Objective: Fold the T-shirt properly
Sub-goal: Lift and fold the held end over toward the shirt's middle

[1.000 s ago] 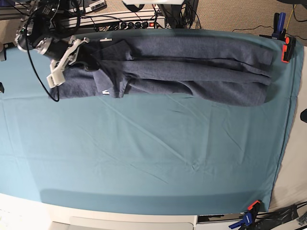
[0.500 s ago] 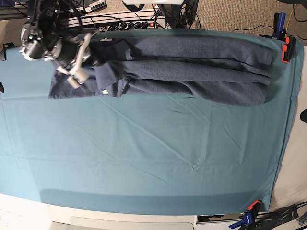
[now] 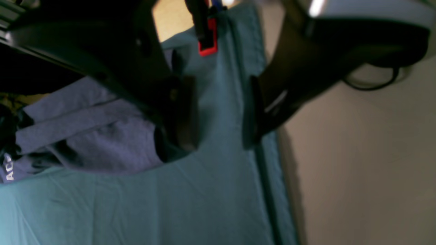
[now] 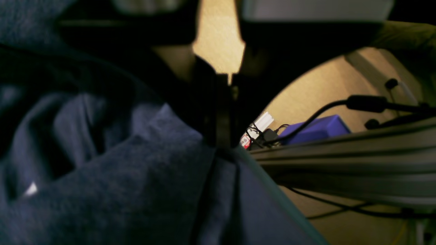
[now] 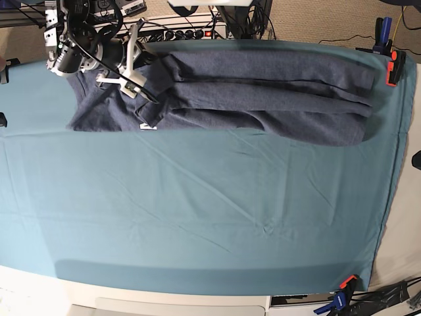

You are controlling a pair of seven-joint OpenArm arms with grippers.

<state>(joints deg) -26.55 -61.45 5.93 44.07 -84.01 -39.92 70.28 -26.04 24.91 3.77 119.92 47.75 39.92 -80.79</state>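
Observation:
The blue-grey T-shirt (image 5: 263, 92) lies in a long, roughly folded strip along the table's far edge, with some white printed lettering showing near its left end. My right gripper (image 5: 133, 85) is over that left end, shut on a pinch of the T-shirt (image 4: 136, 190); the right wrist view shows the right gripper (image 4: 224, 136) with its jaws together and cloth rising to the tips. My left gripper (image 3: 219, 115) hangs open over the teal cloth (image 3: 170, 204), just right of the T-shirt's (image 3: 102, 136) other end, holding nothing. The left arm is outside the base view.
Clamps pin the teal table cloth (image 5: 197, 217) at the far right corner (image 5: 395, 66) and the near right edge (image 5: 345, 284). A power strip and cables (image 5: 184, 31) sit behind the far edge. A metal rail (image 4: 340, 153) runs beside the right gripper.
My right gripper has moved right and toward the far edge, carrying shirt fabric with it; the shirt's left end has shifted and bunched. The rest of the shirt has not moved.

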